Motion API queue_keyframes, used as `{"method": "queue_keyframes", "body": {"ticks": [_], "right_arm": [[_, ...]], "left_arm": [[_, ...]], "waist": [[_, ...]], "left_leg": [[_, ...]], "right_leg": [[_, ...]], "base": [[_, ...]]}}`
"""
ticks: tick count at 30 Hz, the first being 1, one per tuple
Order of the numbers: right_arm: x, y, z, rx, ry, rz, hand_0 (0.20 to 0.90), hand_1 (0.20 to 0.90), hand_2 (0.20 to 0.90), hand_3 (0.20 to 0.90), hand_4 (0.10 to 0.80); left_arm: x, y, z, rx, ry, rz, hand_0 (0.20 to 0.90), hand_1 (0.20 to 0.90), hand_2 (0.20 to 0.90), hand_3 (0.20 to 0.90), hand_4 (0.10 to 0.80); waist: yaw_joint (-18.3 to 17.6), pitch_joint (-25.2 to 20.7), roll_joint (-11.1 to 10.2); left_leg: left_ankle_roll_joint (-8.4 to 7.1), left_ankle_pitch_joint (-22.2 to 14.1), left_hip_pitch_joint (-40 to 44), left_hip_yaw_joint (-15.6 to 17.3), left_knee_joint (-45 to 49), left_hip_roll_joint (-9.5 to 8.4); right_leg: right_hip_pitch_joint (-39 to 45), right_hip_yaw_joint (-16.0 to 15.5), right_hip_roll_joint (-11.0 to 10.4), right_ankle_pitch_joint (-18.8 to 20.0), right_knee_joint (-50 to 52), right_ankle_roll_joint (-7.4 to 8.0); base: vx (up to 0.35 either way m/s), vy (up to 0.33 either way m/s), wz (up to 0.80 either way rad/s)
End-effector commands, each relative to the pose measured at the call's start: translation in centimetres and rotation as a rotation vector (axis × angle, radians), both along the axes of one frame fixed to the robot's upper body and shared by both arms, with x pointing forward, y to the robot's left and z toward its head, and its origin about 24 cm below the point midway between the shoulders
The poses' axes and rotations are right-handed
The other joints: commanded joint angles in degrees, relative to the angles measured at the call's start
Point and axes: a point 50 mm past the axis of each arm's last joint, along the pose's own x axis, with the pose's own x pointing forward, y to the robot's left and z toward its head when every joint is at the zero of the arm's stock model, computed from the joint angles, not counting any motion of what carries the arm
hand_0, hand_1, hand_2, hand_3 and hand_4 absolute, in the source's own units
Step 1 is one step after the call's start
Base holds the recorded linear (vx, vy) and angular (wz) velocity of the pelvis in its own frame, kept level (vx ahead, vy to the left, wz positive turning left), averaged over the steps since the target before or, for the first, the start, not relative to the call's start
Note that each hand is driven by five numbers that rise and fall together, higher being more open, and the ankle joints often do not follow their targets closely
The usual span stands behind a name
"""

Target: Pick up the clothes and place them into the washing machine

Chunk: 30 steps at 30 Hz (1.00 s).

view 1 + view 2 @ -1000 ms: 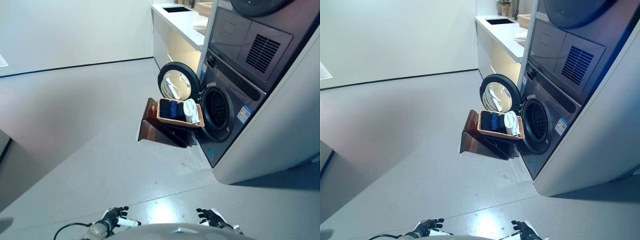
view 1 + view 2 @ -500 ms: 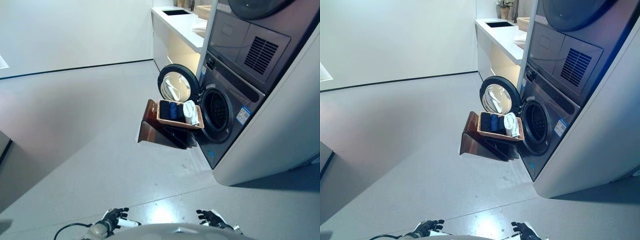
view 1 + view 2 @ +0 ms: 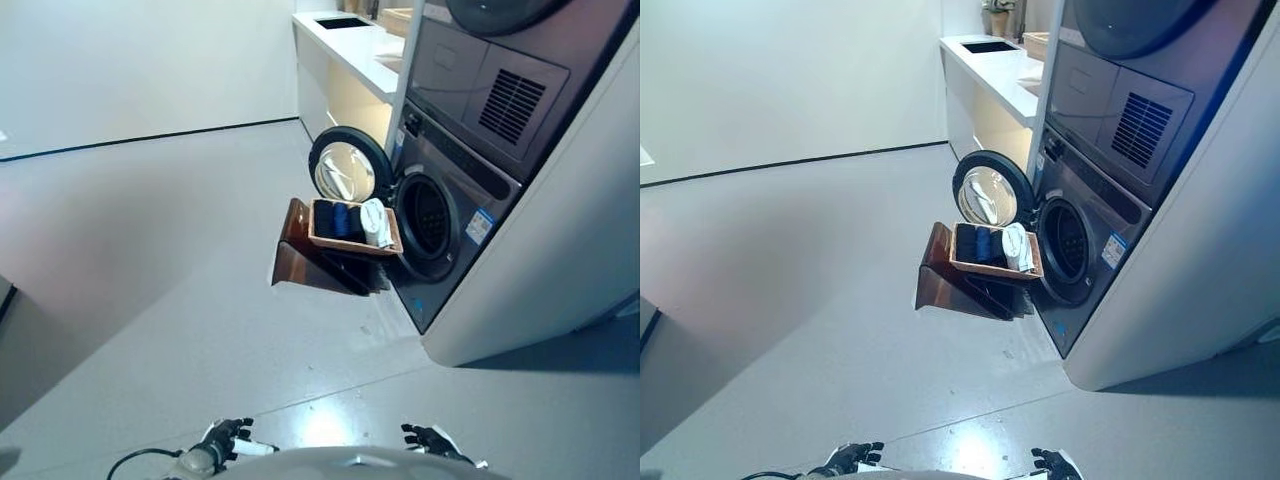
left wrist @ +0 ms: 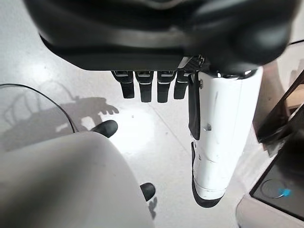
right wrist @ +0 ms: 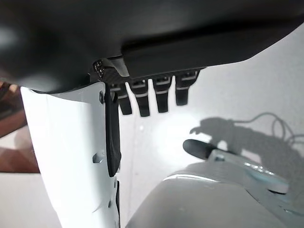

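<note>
A shallow wicker basket (image 3: pixel 322 238) with dark blue clothes (image 3: pixel 339 219) and a white cloth (image 3: pixel 375 222) rests on a low dark brown box (image 3: pixel 298 262). It stands beside the washing machine (image 3: pixel 450 215), whose round door (image 3: pixel 345 170) is swung open. My left hand (image 3: pixel 225 437) and right hand (image 3: pixel 432 440) hang low near my body, far from the basket. Both are open and empty, with fingers relaxed, as the left wrist view (image 4: pixel 148 85) and right wrist view (image 5: pixel 154 97) show.
A second appliance (image 3: pixel 510 70) is stacked above the washing machine. A white counter (image 3: pixel 350 45) with a sink runs along the wall behind. Wide grey floor (image 3: pixel 180 250) lies between me and the basket.
The whole picture has shifted slightly, so the camera has moved. Both hands stay low and open.
</note>
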Motion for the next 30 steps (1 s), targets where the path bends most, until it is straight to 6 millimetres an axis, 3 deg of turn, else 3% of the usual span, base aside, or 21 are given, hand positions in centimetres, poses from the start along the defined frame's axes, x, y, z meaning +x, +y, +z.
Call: {"method": "queue_keyframes", "body": {"ticks": [1,6,8,9,12,13,14,16,17,18,19,20,22,23,25,26,29,30], "right_arm": [[1.4,-1.5,0.5,-0.073,-0.041,-0.068,0.900,0.900,0.900,0.900,0.800],[1.0,-2.5,0.6,-0.098,-0.027,-0.136,0.900,0.900,0.900,0.900,0.800],[0.9,-2.7,0.6,-0.103,-0.024,-0.147,0.900,0.900,0.900,0.900,0.800],[0.8,-2.7,0.6,-0.100,-0.015,-0.163,0.900,0.900,0.900,0.900,0.800],[0.6,-2.8,0.6,-0.089,-0.017,-0.200,0.900,0.900,0.900,0.900,0.800],[0.7,-2.3,0.5,-0.074,-0.027,-0.222,0.900,0.900,0.900,0.900,0.800],[0.9,-2.2,0.5,-0.069,-0.035,-0.230,0.900,0.900,0.900,0.900,0.800],[1.2,-1.9,0.5,-0.058,-0.043,-0.231,0.900,0.900,0.900,0.900,0.800],[1.2,-2.0,0.5,-0.059,-0.043,-0.231,0.900,0.900,0.900,0.900,0.800],[1.8,-1.8,0.6,-0.058,-0.062,-0.205,0.900,0.900,0.900,0.900,0.800],[1.8,-1.9,0.6,-0.059,-0.062,-0.205,0.900,0.900,0.900,0.900,0.800],[2.0,-1.6,0.6,-0.055,-0.064,-0.187,0.900,0.900,0.900,0.900,0.800],[2.2,-1.5,0.6,-0.054,-0.073,-0.174,0.900,0.900,0.900,0.900,0.800],[2.6,-1.1,0.6,-0.038,-0.091,-0.158,0.900,0.900,0.900,0.900,0.800],[3.1,-0.8,0.7,-0.028,-0.107,-0.136,0.900,0.900,0.900,0.900,0.800],[3.5,-0.5,0.8,-0.024,-0.119,-0.110,0.900,0.900,0.900,0.900,0.800],[5.3,-0.6,1.5,-0.029,-0.182,-0.078,0.900,0.900,0.900,0.900,0.800],[5.8,-0.7,1.7,-0.034,-0.198,-0.081,0.900,0.900,0.900,0.900,0.800]], "left_arm": [[2.6,0.4,0.7,0.002,-0.082,0.041,0.900,0.900,0.900,0.900,0.800],[4.2,1.2,1.3,0.027,-0.139,0.044,0.900,0.900,0.900,0.900,0.800],[4.5,1.3,1.4,0.029,-0.148,0.039,0.900,0.900,0.900,0.900,0.800],[4.9,1.3,1.5,0.023,-0.152,0.028,0.900,0.900,0.900,0.900,0.800],[5.1,1.5,1.6,0.024,-0.147,0.021,0.900,0.900,0.900,0.900,0.800],[5.3,2.1,1.7,0.045,-0.145,0.022,0.900,0.900,0.900,0.900,0.800],[5.6,2.1,1.9,0.052,-0.154,0.021,0.900,0.900,0.900,0.900,0.800],[5.7,2.0,1.9,0.053,-0.154,0.021,0.900,0.900,0.900,0.900,0.800],[5.7,2.0,1.9,0.052,-0.154,0.021,0.900,0.900,0.900,0.900,0.800],[6.1,1.8,2.0,0.053,-0.170,0.012,0.900,0.900,0.900,0.900,0.800],[6.1,1.7,2.0,0.052,-0.170,0.012,0.900,0.900,0.900,0.900,0.800],[6.4,1.6,2.0,0.057,-0.181,0.012,0.900,0.900,0.900,0.900,0.800],[6.5,1.5,2.0,0.058,-0.187,0.016,0.900,0.900,0.900,0.900,0.800],[6.7,1.3,2.1,0.059,-0.194,0.004,0.900,0.900,0.900,0.900,0.800],[6.6,0.5,1.9,0.039,-0.198,0.007,0.900,0.900,0.900,0.900,0.800],[6.3,0.3,1.8,0.032,-0.192,0.016,0.900,0.900,0.900,0.900,0.800],[7.1,-0.6,2.0,0.005,-0.226,0.011,0.900,0.900,0.900,0.900,0.800],[7.5,-0.8,2.2,0.001,-0.236,0.001,0.900,0.900,0.900,0.900,0.800]], "waist": [[-0.27,1.93,-3.51],[-0.15,3.35,-3.02],[-0.31,3.77,-2.76],[-1.07,4.65,-2.28],[-2.14,5.76,-1.81],[-3.12,6.23,-1.34],[-3.64,6.05,-1.25],[-4.71,6.10,-1.58],[-4.84,6.48,-1.17],[-5.84,6.66,-1.56],[-5.84,6.93,-1.23],[-6.73,6.70,-1.06],[-7.01,6.66,-1.05],[-8.08,5.53,-1.15],[-8.00,4.28,-0.20],[-7.80,3.62,0.52],[-6.27,3.87,-0.77],[-5.54,4.63,-1.44]], "left_leg": [[2.51,-8.95,-1.83,2.73,5.34,-5.52],[4.20,-11.50,-2.22,2.47,8.23,-5.97],[4.54,-11.94,-1.77,2.32,8.46,-6.05],[5.15,-12.76,-0.61,1.38,8.92,-6.18],[5.90,-13.55,0.74,0.59,9.69,-5.90],[5.60,-14.10,2.28,0.29,9.54,-5.65],[5.12,-14.69,3.96,0.03,8.99,-5.85],[3.96,-16.04,7.33,-1.04,7.91,-6.46],[3.91,-16.25,7.85,-1.23,7.85,-6.01],[2.69,-17.49,10.58,-2.31,6.75,-6.10],[2.65,-17.65,10.95,-2.32,6.71,-5.74],[1.70,-18.77,13.94,-3.07,5.49,-5.05],[1.51,-19.12,15.09,-3.53,5.07,-4.55],[0.65,-18.44,16.68,-4.96,5.49,-3.07],[-0.99,-14.63,15.75,-5.45,9.61,-0.57],[-2.12,-9.83,13.70,-5.75,15.96,1.11],[-2.22,0.60,1.60,-5.85,39.72,2.06],[-1.71,1.09,-1.76,-5.70,45.49,1.77]], "right_leg": [[-3.59,4.28,-2.82,-0.64,3.75,2.48],[-7.19,3.87,-2.74,-2.50,13.51,3.14],[-8.58,3.47,-2.80,-2.26,16.81,3.31],[-11.20,3.09,-2.64,-0.42,23.63,3.53],[-13.83,3.18,-1.56,0.51,30.08,3.35],[-17.37,1.70,-1.75,-0.52,30.40,2.36],[-19.05,0.18,-2.93,-1.16,26.18,1.69],[-20.21,-1.14,-5.22,0.80,16.69,2.04],[-19.30,-1.59,-4.89,0.95,16.06,2.03],[-21.95,-1.53,-7.11,5.39,7.07,3.10],[-21.32,-1.81,-6.80,5.56,6.59,3.09],[-23.72,-1.29,-7.24,8.40,2.81,4.02],[-23.97,-0.14,-6.69,8.87,4.68,3.92],[-23.31,3.23,-4.88,9.46,6.11,3.13],[-22.19,3.39,-2.96,9.64,6.60,2.27],[-20.69,2.89,-0.88,8.79,6.87,0.90],[-14.20,1.61,1.44,4.98,5.65,-3.63],[-11.66,1.85,1.75,3.82,4.76,-4.65]], "base": [[0.013,0.087,-0.28],[0.060,0.115,-0.15],[0.095,0.106,0.01],[0.136,0.128,0.09],[0.152,0.098,0.08],[0.250,0.040,0.07],[0.361,0.028,0.00],[0.323,-0.057,0.08],[0.405,-0.127,0.27],[0.270,-0.079,0.24],[0.490,-0.178,0.28],[0.341,-0.143,0.18],[0.339,-0.178,0.18],[0.355,-0.242,0.35],[0.398,-0.356,0.69],[0.303,-0.387,0.76],[0.245,-0.427,0.18],[0.136,-0.297,-0.09]]}}
